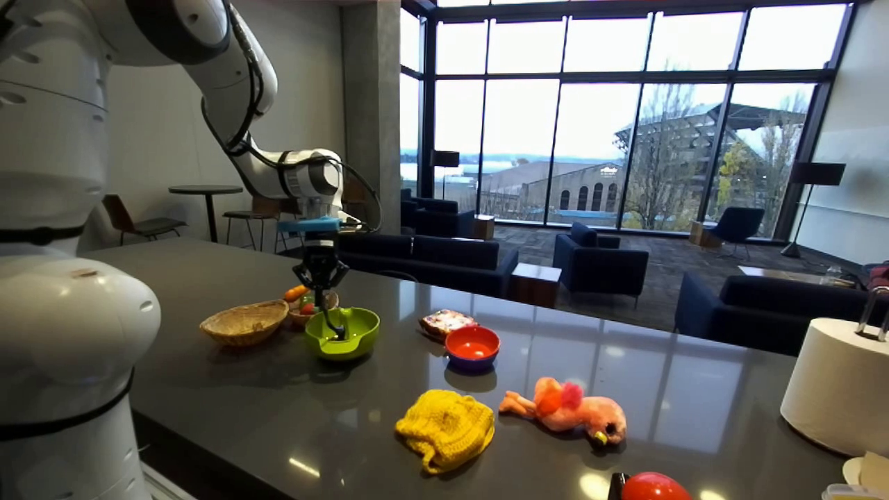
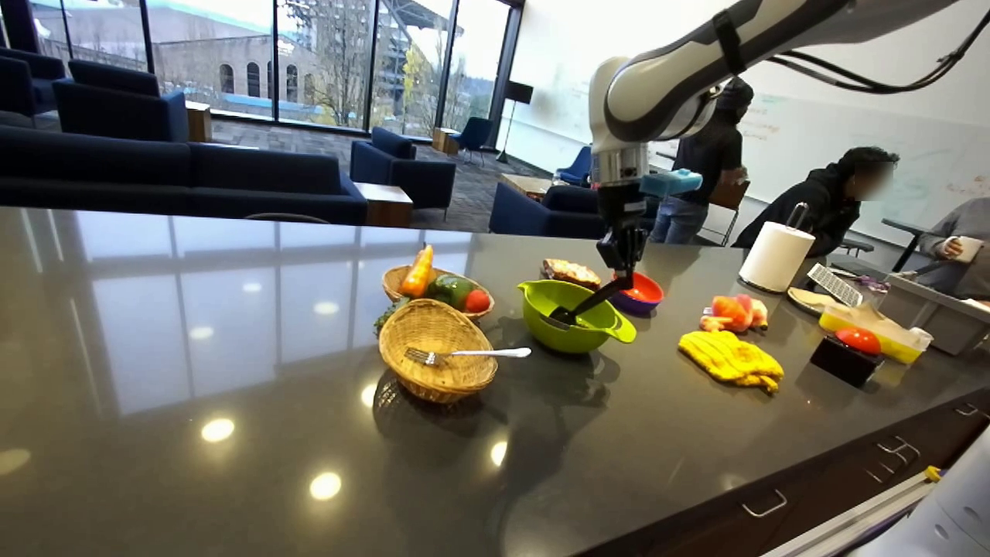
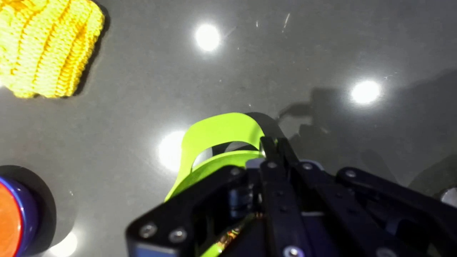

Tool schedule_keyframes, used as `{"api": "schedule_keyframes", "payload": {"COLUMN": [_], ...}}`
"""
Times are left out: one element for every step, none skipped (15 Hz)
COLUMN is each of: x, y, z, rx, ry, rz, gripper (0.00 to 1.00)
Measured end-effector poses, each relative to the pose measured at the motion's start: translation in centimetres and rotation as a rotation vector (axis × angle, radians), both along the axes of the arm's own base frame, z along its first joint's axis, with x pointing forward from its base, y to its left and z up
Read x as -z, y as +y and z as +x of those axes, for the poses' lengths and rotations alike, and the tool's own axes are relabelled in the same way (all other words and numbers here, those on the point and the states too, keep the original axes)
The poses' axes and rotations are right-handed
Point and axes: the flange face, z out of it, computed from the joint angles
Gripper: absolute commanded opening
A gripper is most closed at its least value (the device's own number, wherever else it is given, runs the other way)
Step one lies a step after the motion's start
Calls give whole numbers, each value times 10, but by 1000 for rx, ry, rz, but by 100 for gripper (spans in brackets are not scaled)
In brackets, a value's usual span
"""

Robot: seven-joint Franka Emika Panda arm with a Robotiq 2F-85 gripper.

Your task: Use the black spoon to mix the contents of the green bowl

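Black spoon [image 2: 595, 299]: the picking up is done, and its head is put down inside the green bowl [image 2: 563, 337]; its handle is tipped at a slant, up to the gripper [image 3: 275, 142].
Bowl: it is set upright on the grey counter [image 2: 665, 441], just under the gripper.
Stuff inside: some small brown and orange bits [image 3: 230, 235] are glimpsed past the gripper in the wrist view; what they are cannot be told.
Stirring: whether any of it is done cannot be told from how things lie, but the spoon is put in a good spot for it, so the task is judged to be about halfway.
Left to do: the spoon most likely needs to be pushed round and round, so that the bits get mixed up.
Gripper's hold: it is squeezed tight, and the spoon's handle is pinched in it.
Robot arm [image 2: 673, 85]: it is stretched out over the counter and bent, with its wrist held high above the bowl and the gripper pointed down, over the bowl's handle side.
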Motion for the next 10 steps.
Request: {"api": "schedule_keyframes", "payload": {"x": [-1,-2,-2,-2,-2,-2,-2,-1,0,1], "y": [5,9,12,12,12,10,6,2,-3,-8], "z": [1,2,3,5,7,9,11,13,14,16], "rx": [-12,-24,-32,-41,-50,-58,-65,-72,-79,-84], "ry": [-2,-5,-7,-9,-11,-13,-14,-14,-15,-15], "rz": [3,3,2,0,-3,-9,-16,-26,-37,-49], "gripper": [1,1,1,1,1,1,1,1,1,1]}}
